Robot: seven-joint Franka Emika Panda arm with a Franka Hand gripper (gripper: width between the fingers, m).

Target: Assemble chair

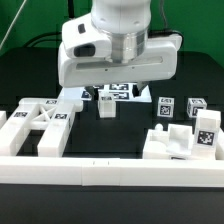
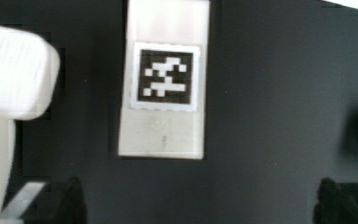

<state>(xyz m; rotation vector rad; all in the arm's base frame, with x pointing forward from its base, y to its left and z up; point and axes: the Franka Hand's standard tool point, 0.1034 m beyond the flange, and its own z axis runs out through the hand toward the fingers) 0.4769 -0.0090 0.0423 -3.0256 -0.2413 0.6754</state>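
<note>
Grey claw (image 2: 197,203) released, jaws wide, nothing held, hovering above white tagged bar (image 2: 167,95), not yet straddling. Step, likely: approach for pick. Next: shift over bar, descend, clench across narrow width. Other chair pieces (image 1: 42,125) scattered on black desk (image 1: 115,135).
</note>
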